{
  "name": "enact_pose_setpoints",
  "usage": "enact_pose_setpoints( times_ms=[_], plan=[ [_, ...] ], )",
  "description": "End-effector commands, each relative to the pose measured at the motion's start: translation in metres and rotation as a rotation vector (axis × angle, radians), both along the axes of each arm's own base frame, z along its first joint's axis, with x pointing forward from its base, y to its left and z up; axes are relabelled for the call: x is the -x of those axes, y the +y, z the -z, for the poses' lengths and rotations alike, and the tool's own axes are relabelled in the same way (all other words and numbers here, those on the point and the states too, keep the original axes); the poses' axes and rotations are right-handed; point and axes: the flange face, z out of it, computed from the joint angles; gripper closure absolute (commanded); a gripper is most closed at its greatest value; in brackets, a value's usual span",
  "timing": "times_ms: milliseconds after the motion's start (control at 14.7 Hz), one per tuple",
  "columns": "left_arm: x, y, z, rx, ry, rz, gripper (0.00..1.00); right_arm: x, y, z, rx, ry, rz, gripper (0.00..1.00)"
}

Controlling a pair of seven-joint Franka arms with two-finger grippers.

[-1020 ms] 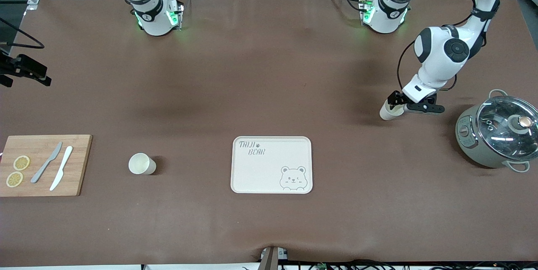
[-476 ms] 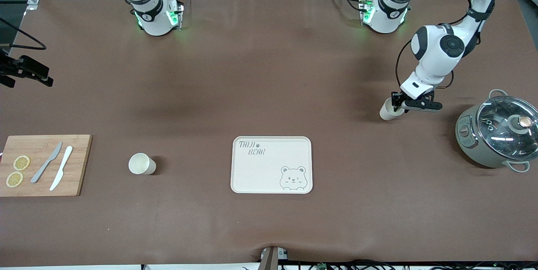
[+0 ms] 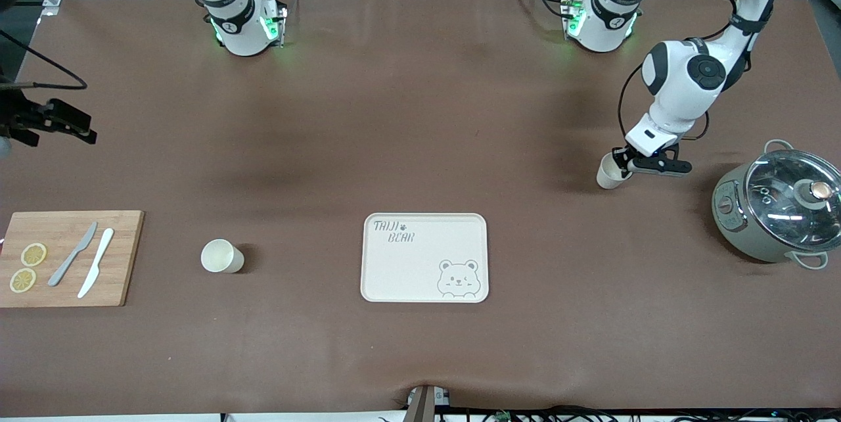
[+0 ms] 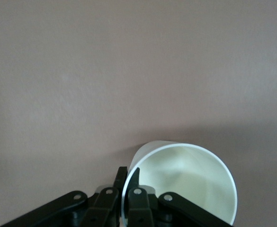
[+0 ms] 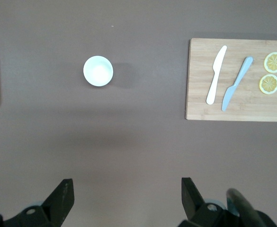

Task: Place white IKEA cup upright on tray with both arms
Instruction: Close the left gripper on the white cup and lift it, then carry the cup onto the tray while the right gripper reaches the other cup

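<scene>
A white cup (image 3: 605, 176) lies tilted on the brown table, toward the left arm's end and farther from the front camera than the tray (image 3: 394, 271). My left gripper (image 3: 620, 164) is shut on its rim. In the left wrist view the left gripper (image 4: 129, 174) has one finger inside the cup (image 4: 190, 184) and one outside. A second white cup (image 3: 222, 256) stands upright between the tray and the cutting board; the right wrist view also shows this cup (image 5: 98, 71). My right gripper (image 3: 66, 125) hangs open and high above the table at the right arm's end, its fingers (image 5: 62, 194) wide apart.
A grey-green pot with a glass lid (image 3: 775, 211) stands close to the held cup, toward the left arm's end. A wooden cutting board (image 3: 125, 257) with two knives and two lemon slices lies at the right arm's end.
The left gripper's fingers have closed on the tilted cup's rim, and its arm has drawn back slightly. The right gripper has drifted a little over the table.
</scene>
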Motion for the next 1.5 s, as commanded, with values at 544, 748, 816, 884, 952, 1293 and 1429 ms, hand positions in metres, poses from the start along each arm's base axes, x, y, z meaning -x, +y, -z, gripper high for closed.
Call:
enact_pose_setpoints(
  times_ms=[544,748,816,884,952,1293,1429],
  plan=[
    [-0.121,-0.158,-0.082,0.127,0.07,-0.155,1.0,-0.067,0.008,0.132,-0.062,0.005,0.02,0.0],
    [-0.137,-0.209,-0.109,0.115,0.146,-0.195,1.0,-0.083,0.014,0.167,-0.053,-0.012,0.012,0.0],
    [-0.14,-0.223,-0.114,0.118,0.156,-0.21,1.0,-0.087,0.019,0.175,-0.051,-0.017,0.005,0.0],
    [-0.141,-0.235,-0.118,0.123,0.16,-0.227,1.0,-0.09,0.019,0.182,-0.048,-0.023,0.004,0.0],
    [-0.142,-0.248,-0.119,0.131,0.16,-0.241,1.0,-0.093,0.019,0.191,-0.046,-0.026,0.004,0.0],
    [-0.148,-0.334,-0.096,0.161,0.16,-0.319,1.0,-0.104,0.026,0.222,-0.038,-0.047,-0.006,0.0],
    [-0.148,-0.356,-0.083,0.144,0.145,-0.342,1.0,-0.111,0.024,0.245,-0.032,-0.057,-0.004,0.0]
  ],
)
